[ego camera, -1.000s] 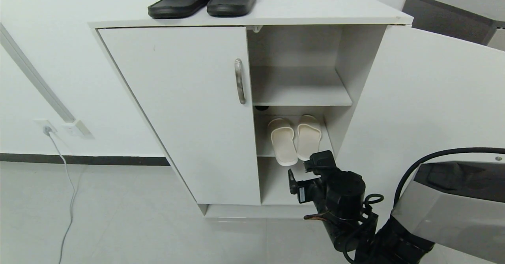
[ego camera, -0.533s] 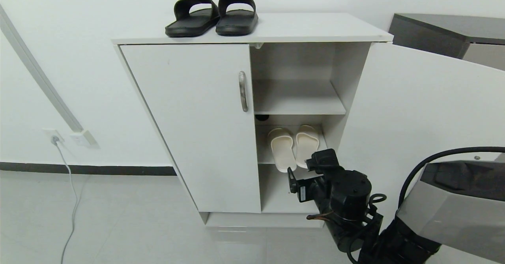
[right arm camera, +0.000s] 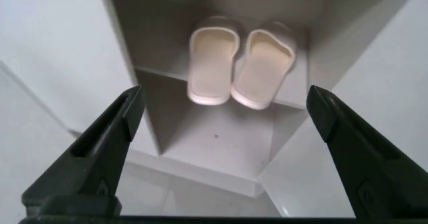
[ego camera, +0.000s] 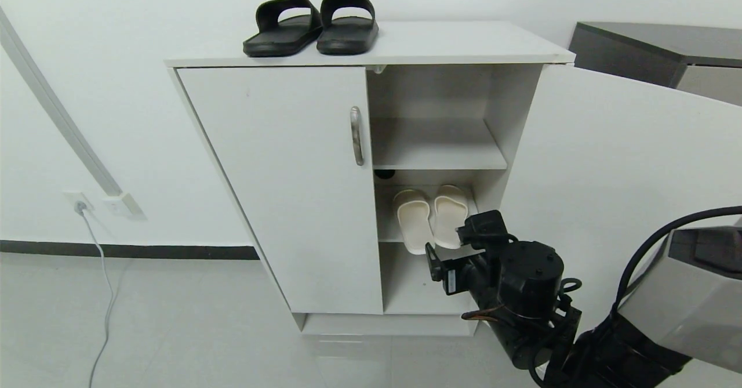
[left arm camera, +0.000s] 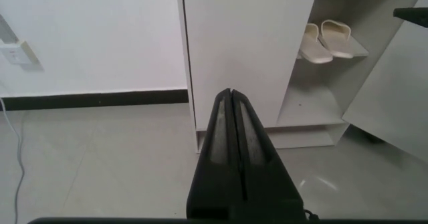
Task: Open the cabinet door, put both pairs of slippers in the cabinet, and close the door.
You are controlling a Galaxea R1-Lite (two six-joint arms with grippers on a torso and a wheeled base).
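Head view, mid-task by the look of it: right door (ego camera: 608, 162) swung open, white slippers (ego camera: 433, 217) side by side on middle shelf (ego camera: 386, 232), long axes near-to-far, toes seemingly toward the back. Right hand (ego camera: 458, 246) just near of them, spread wide, empty. Left hand (left arm camera: 231, 100) pinched narrow, empty, facing cabinet (left arm camera: 247, 43). Next, likely: reach high for black slippers (ego camera: 316, 25) on cabinet top (ego camera: 464, 40), left part, lying near-to-far, toes toward wall (ego camera: 116, 57).

Cabinet (ego camera: 464, 40): one stood there.
Doors: two counted, a shut door (ego camera: 278, 185) and an open door (ego camera: 614, 167).
Black slippers (ego camera: 282, 31): two, one pair.
Cream slippers (ego camera: 413, 220): two, another pair.
Shelves (ego camera: 437, 150): two showed inside.
Handle (ego camera: 356, 136): one showed.
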